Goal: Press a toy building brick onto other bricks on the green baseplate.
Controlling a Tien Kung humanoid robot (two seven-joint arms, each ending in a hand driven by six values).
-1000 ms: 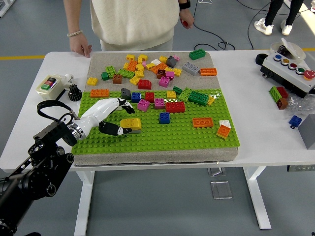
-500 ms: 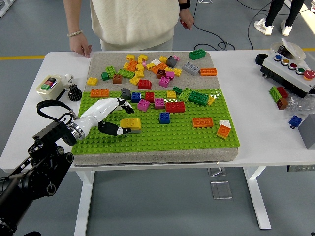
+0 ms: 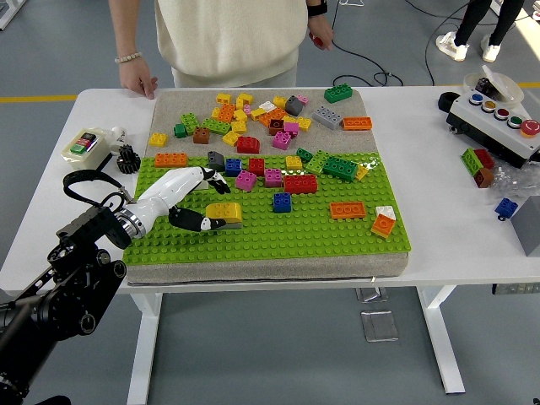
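Yellow brick (image 3: 224, 212), the piece to be pressed, lies on the left part of the green baseplate (image 3: 253, 240), with the left hand (image 3: 181, 201) open beside it: thumb (image 3: 196, 223) low at its near side, the other fingers (image 3: 211, 180) raised clear beyond it. At far left on the white table (image 3: 422, 118), a small box with a green button (image 3: 87, 143) and a black toothed part (image 3: 126, 158) lie clear of the work. An orange brick (image 3: 170, 159) sits at the plate's far-left corner. To the right of the hand, a row of bricks runs along the plate's far edge, among them a pink brick (image 3: 245, 180), a red brick (image 3: 299, 183) and a dark green brick (image 3: 341, 168); the yellow piece already sits on a grey brick. A blue brick (image 3: 282, 202) stands alone mid-plate, and an orange flat brick (image 3: 348, 209) farther right. Behind the plate, loose bricks (image 3: 253, 114) are heaped on the grey mat (image 3: 169, 105), within reach as stock. A person's hand (image 3: 137, 82) rests on the table's far edge, touching no brick. A control box with coloured buttons (image 3: 498, 122) sits at far right. The right arm is out of view.
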